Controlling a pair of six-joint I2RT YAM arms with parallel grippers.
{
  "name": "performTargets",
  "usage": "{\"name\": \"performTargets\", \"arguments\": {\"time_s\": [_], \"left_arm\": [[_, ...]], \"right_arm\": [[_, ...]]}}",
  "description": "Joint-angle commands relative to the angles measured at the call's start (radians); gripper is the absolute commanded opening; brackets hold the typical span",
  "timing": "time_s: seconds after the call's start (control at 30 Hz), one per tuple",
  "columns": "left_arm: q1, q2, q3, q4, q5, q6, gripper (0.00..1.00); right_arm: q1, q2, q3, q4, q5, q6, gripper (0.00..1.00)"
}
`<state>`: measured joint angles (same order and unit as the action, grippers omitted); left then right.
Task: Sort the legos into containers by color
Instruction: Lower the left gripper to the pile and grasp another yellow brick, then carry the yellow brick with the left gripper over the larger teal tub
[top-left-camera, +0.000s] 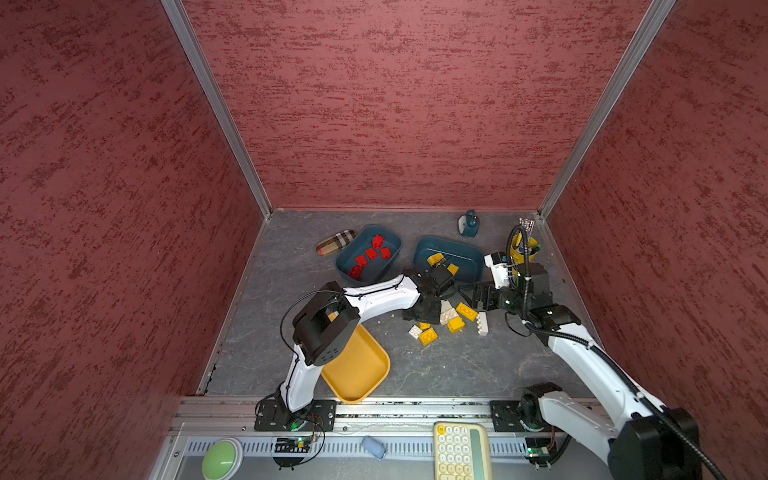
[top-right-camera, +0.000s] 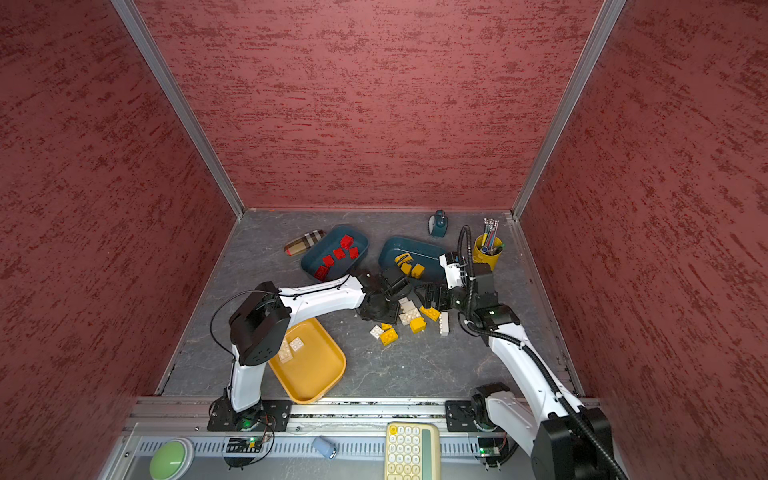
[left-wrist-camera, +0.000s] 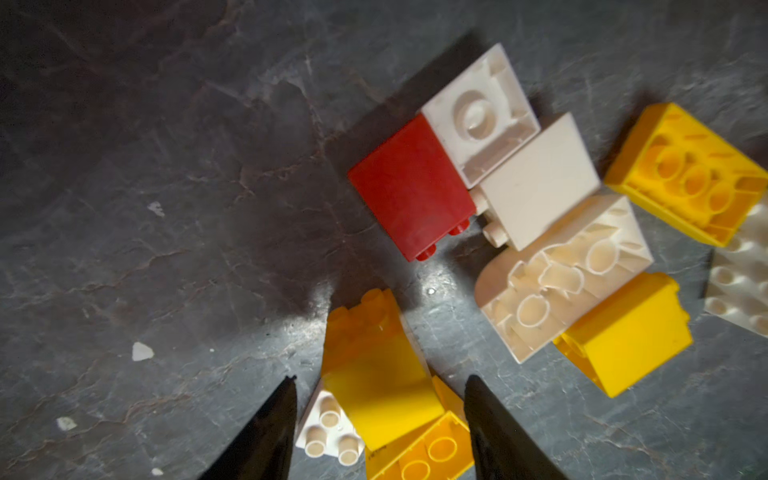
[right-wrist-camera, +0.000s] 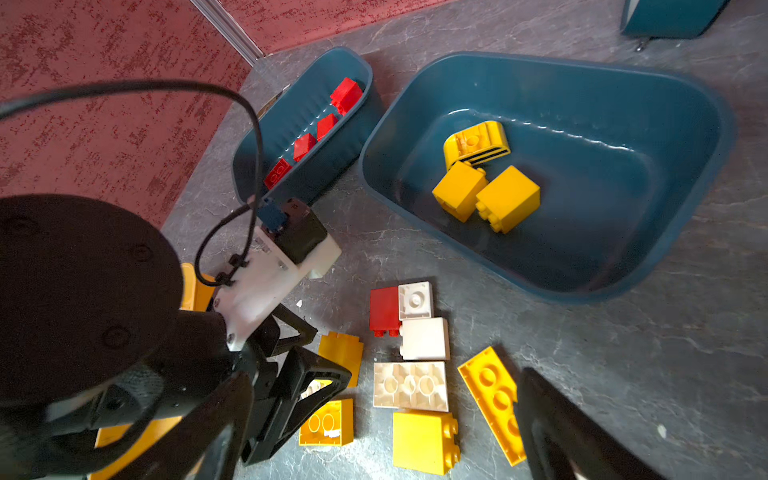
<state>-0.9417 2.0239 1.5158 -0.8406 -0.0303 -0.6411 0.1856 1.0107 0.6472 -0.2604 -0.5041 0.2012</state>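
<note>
Well — in a top view the loose bricks (top-left-camera: 453, 322) lie heaped, a teal tray (top-left-camera: 469, 259) just behind the heap. Left wrist view: left gripper (left-wrist-camera: 378, 380) fingers apart astride a yellow brick (left-wrist-camera: 382, 401) in the heap. Right wrist view — right gripper (right-wrist-camera: 388, 374) gaping wide by the heap.

The left wrist view cuts off the fingers (left-wrist-camera: 266, 436) of the left gripper (left-wrist-camera: 379, 379), and the yellow brick (left-wrist-camera: 378, 395) between the jaws covers part of a white brick (left-wrist-camera: 328, 432) beside one jaw. In both top views those jaws are too dark to make out, and the left arm's elbow (top-left-camera: 324, 328) covers part of the mustard tray (top-left-camera: 361, 374) to the left of them
</note>
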Motion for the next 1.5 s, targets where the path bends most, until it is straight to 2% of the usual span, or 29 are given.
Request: {"name": "performTargets", "arguments": {"time_s": [0.0,0.13,0.3,0.5,0.8,0.9,1.13,1.47], "left_arm": [[0.000,0.020,-0.011,0.036,-0.021,-0.032,0.62],[-0.001,0.044,-0.018,0.037,-0.027,-0.036,0.59],[0.001,0.058,-0.019,0.017,-0.041,-0.032,0.49],[0.016,0.018,-0.025,-0.023,-0.065,-0.001,0.31],[0.084,-0.082,0.044,-0.038,0.016,0.131,0.28],[0.127,-0.061,0.117,-0.026,0.081,0.206,0.28],[0.183,0.090,0.410,-0.037,0.139,0.360,0.27],[0.233,0.358,0.735,0.076,0.246,0.463,0.27]], "right_arm": [[-0.005,-0.016,-0.009,0.010,-0.008,-0.020,0.99],[-0.005,-0.015,-0.009,0.004,-0.005,-0.025,0.99],[-0.005,-0.015,-0.006,-0.001,-0.004,-0.028,0.99],[-0.005,-0.018,-0.007,-0.003,0.000,-0.030,0.99],[-0.005,-0.019,0.003,0.010,0.022,-0.021,0.99],[-0.005,-0.013,0.012,0.016,0.033,-0.020,0.99],[-0.007,-0.013,0.025,0.019,0.074,-0.012,0.99],[-0.015,-0.015,0.043,0.010,0.112,-0.022,0.99]]}}
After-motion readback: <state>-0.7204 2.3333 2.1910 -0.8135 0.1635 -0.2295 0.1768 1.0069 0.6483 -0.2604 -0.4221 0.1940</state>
